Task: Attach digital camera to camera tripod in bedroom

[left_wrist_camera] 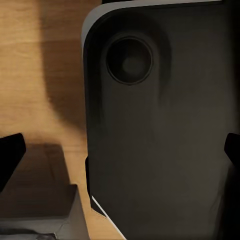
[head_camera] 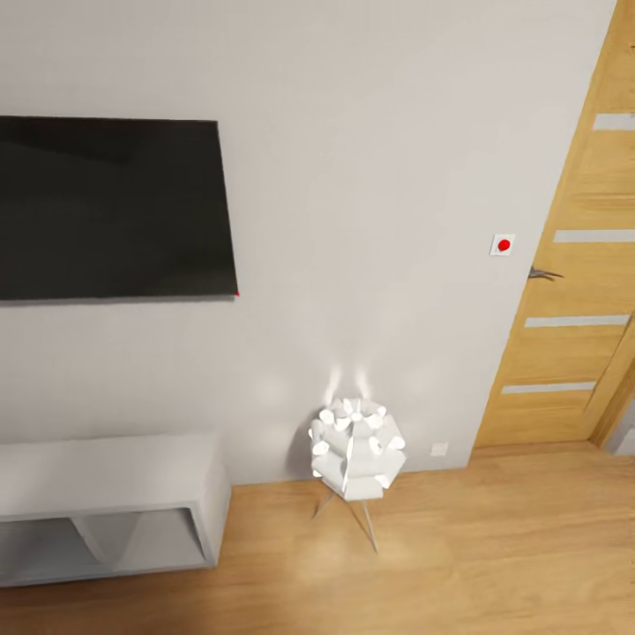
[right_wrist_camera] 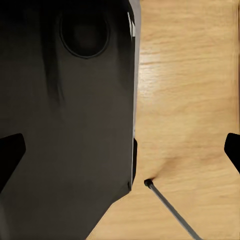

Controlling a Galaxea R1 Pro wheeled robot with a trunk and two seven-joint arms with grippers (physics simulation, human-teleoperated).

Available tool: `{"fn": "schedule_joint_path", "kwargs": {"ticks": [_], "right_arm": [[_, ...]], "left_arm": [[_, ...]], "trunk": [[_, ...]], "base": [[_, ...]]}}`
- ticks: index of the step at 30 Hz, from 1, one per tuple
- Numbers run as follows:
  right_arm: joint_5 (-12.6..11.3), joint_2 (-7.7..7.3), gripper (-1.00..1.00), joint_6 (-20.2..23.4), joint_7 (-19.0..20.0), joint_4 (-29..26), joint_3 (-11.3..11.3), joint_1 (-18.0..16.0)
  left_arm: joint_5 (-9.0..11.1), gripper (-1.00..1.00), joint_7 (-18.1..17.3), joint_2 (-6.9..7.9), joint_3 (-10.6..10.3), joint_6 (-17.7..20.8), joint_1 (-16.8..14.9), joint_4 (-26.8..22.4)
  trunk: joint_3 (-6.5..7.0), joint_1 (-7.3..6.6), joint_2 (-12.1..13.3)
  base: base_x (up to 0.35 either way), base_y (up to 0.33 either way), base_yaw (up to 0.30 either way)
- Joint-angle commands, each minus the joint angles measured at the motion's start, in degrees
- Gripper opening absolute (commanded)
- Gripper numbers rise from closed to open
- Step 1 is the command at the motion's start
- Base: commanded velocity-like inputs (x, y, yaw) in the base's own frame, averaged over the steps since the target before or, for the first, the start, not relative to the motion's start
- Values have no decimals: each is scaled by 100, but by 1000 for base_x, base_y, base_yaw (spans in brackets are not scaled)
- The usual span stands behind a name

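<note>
The digital camera and the camera tripod are out of view. In the left wrist view my left gripper (left_wrist_camera: 120, 152) is open, its dark fingertips (left_wrist_camera: 10, 156) at the picture's two edges and nothing held between them. Behind it are my own dark body shell (left_wrist_camera: 160, 140) and wood floor. My right gripper (right_wrist_camera: 120, 150) is open too, with black fingertips (right_wrist_camera: 11, 150) wide apart over the same dark shell (right_wrist_camera: 65, 125) and floor.
I face a white wall with a black wall-mounted screen (head_camera: 110, 210). A low grey bench (head_camera: 106, 507) stands below it. A lit white lamp (head_camera: 355, 450) stands on thin legs. A wooden door (head_camera: 573, 291) is at right. A thin grey rod (right_wrist_camera: 170, 210) rests on the floor.
</note>
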Motion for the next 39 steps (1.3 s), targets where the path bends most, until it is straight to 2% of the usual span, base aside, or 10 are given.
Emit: {"fn": "schedule_joint_path", "kwargs": {"ticks": [1, 18, 39], "right_arm": [[2, 0, 100, -38, -1, 19, 3, -7], [2, 0, 100, -38, -2, 19, 3, -6], [2, 0, 100, -38, -1, 19, 5, -5]], "left_arm": [[2, 100, -1, 1, 0, 1, 3, -11], [2, 100, -1, 0, 0, 1, 3, -11], [2, 100, -1, -4, -4, 1, 3, -11]], "trunk": [[-4, 4, -2], [-4, 4, -2], [-4, 4, -2]], "base": [[340, -74, -205], [337, -124, -205], [299, -212, -205]]}}
